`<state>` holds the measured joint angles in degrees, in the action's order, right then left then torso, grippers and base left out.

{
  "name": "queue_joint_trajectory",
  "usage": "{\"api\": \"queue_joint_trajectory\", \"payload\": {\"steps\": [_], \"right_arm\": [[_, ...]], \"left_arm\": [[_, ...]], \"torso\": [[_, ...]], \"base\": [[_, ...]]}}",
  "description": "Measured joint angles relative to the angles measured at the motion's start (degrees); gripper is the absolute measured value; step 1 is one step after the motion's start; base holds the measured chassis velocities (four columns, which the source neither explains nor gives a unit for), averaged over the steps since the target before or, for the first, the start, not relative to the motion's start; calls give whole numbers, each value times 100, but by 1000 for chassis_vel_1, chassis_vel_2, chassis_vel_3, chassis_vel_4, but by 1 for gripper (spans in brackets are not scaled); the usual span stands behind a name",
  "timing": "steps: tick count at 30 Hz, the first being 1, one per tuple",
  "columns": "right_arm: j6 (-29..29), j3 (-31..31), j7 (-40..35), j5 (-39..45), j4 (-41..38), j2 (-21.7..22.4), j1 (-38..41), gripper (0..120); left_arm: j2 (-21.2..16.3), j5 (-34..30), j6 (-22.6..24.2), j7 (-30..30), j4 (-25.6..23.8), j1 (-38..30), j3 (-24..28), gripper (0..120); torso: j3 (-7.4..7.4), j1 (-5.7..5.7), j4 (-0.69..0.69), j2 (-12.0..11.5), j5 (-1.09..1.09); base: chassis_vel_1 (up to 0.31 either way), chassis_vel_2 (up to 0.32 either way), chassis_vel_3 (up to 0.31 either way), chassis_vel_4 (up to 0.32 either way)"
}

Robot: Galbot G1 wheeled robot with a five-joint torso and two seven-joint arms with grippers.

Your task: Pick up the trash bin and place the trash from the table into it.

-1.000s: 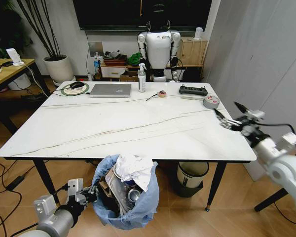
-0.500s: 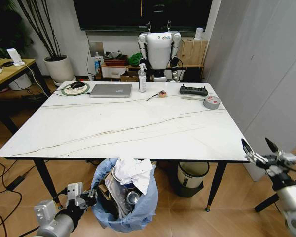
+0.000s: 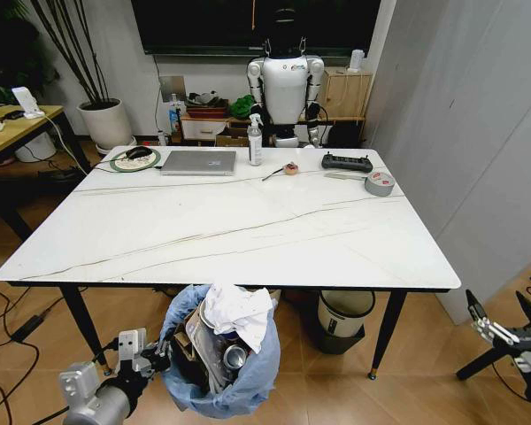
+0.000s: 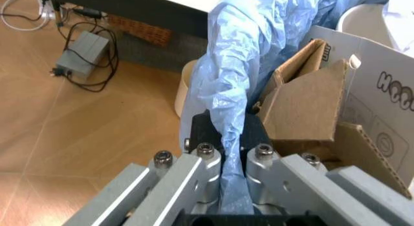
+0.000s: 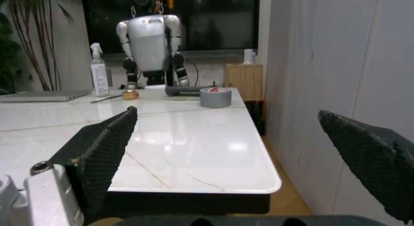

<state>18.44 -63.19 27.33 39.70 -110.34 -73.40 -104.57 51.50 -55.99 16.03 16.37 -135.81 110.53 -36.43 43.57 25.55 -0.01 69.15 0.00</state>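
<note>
At lower centre, the trash bin [image 3: 223, 354] (blue liner bulging with cardboard and paper) is pinched by the left gripper [image 3: 157, 358]; the right gripper [image 3: 501, 319], lower right, gapes wide.

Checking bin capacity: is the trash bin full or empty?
Full. The trash bin brims with cardboard, a can and white paper heaped above its rim.
</note>
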Motion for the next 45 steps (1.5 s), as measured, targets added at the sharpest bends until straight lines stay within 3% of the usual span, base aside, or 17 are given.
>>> {"api": "queue_joint_trajectory", "payload": {"steps": [10,45], "right_arm": [[1,13,1,-2,1,14,12,100],[-14,41,-18,7,1,38,36,100]], "left_arm": [[-84,-8,-116,46,47,78,14,0],[37,959,-353,130,313,42,216,0]], "torso": [[0,1,1,0,0],[0,1,0,0,0]], "base": [[0,0,0,0],[0,0,0,0]]}}
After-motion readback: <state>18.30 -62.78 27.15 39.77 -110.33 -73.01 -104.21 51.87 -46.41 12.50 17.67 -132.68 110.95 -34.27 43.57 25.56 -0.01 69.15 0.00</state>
